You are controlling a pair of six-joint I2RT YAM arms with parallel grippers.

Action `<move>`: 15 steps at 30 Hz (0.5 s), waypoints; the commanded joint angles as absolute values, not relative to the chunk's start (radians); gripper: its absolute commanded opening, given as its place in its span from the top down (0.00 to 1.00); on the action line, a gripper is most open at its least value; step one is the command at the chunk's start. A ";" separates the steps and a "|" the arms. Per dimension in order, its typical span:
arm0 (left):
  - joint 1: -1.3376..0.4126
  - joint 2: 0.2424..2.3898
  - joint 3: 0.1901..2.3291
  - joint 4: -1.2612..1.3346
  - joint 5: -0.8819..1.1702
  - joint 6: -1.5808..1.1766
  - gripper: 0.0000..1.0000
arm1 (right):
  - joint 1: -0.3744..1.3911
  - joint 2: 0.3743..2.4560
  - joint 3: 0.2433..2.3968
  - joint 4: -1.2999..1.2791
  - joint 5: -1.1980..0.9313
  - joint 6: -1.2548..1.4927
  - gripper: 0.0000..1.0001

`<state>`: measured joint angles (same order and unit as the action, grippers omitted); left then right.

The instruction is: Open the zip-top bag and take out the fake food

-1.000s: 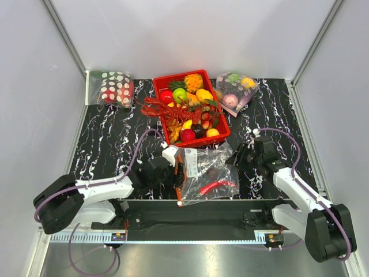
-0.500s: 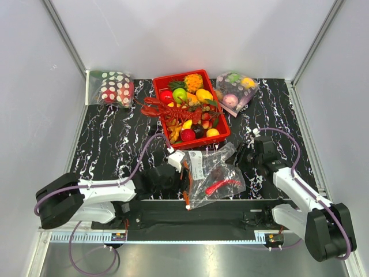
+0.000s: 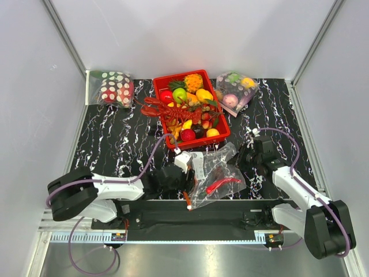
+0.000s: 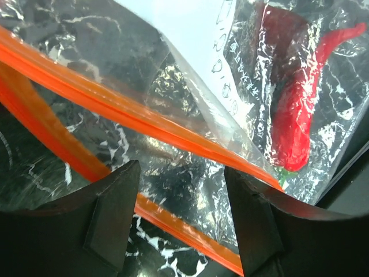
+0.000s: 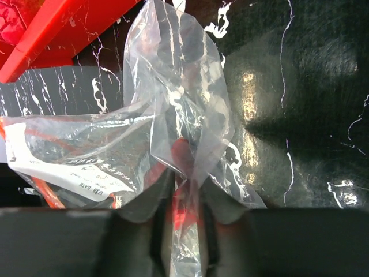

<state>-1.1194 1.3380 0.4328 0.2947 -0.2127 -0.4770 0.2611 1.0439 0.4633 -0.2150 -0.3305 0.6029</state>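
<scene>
Just behind zip-top bag [image 3: 216, 176], red basket [image 3: 199, 142], left hand [image 4: 180, 173] spread, right hand [image 5: 185, 193] pinching it.

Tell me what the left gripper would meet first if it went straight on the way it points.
Probably the orange-red zip strip of the clear crinkly plastic zip-top bag, which lies just ahead of the open left gripper; depth is unclear.

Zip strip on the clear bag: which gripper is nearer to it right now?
Left. The left gripper straddles the orange zip strip, jaws open around it. The right gripper pinches the zip-top bag at its opposite edge, away from the strip.
</scene>
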 commanded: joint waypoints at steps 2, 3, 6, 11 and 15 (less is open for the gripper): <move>-1.123 1.376 0.477 0.433 -0.209 -0.489 0.35 | 0.271 1.037 0.457 -0.216 -0.314 0.606 0.81; -1.123 1.384 0.482 0.407 -0.216 -0.500 0.35 | 0.276 1.034 0.457 -0.219 -0.311 0.609 0.85; -1.124 1.396 0.485 0.367 -0.239 -0.514 0.36 | 0.281 1.029 0.453 -0.229 -0.295 0.614 0.89; -1.124 1.436 0.491 0.330 -0.276 -0.525 0.36 | 0.284 1.028 0.454 -0.233 -0.290 0.615 0.91; -1.131 1.489 0.531 0.267 -0.320 -0.548 0.36 | 0.290 1.028 0.463 -0.252 -0.282 0.611 0.91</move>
